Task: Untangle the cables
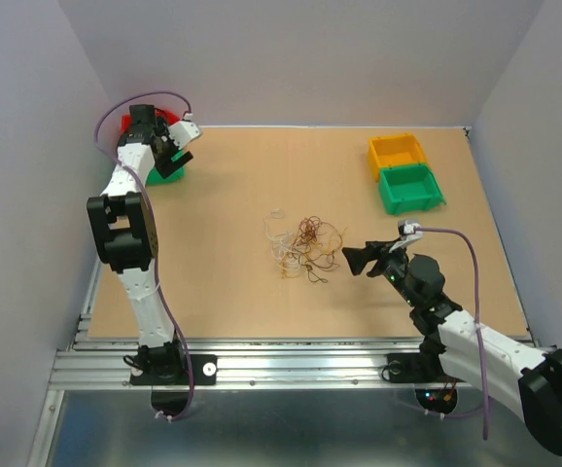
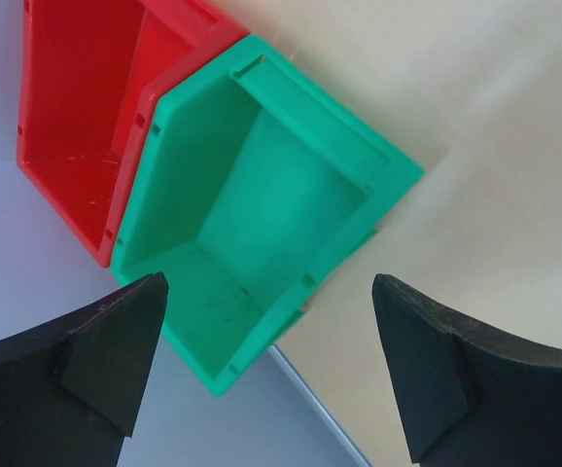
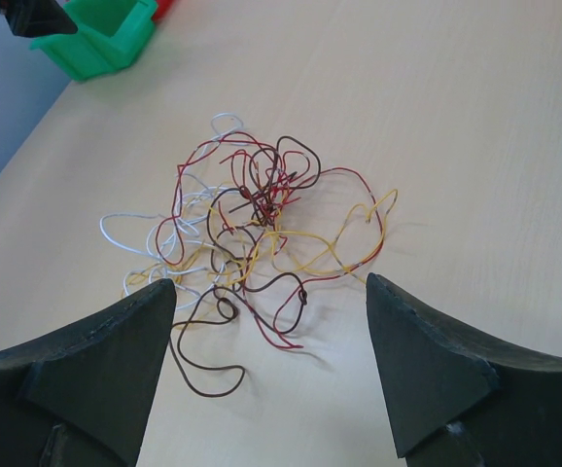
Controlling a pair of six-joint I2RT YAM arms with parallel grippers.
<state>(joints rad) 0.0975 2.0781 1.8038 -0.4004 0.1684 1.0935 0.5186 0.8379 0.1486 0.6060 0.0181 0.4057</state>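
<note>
cables (image 1: 301, 247): one loose tangle flat on the table (image 1: 232, 195), about mid-table, a bit right of centre in the top view. Not separated. Right wrist view of the cables (image 3: 252, 233): white loops on the left side, red and dark brown knotted in the middle, yellow strands running to the lower right, and one brown loop trailing out on the side nearest the camera.

right gripper (image 1: 352, 259): just right of the tangle, pointing at it, with a small gap to the nearest strands in the top view. Fingers spread wide, nothing between them. In its own camera the right gripper (image 3: 269, 287) frames the tangle, and the near brown loop lies in the gap between the two fingers. It's raised clear above the table.

left gripper (image 1: 176, 148): well away from the cables, at the far-left corner of the table. Also spread wide and holding nothing. From the left wrist camera the left gripper (image 2: 268, 282) looks down into the far-left green bin (image 2: 334, 112), which touches the red bin (image 2: 67, 97) beside it. Both bins have nothing in them.

Far-right side of the table: orange bin (image 1: 396, 148) with the far-right green bin (image 1: 409, 200) right against its near side. Both are apart from the tangle.
</note>
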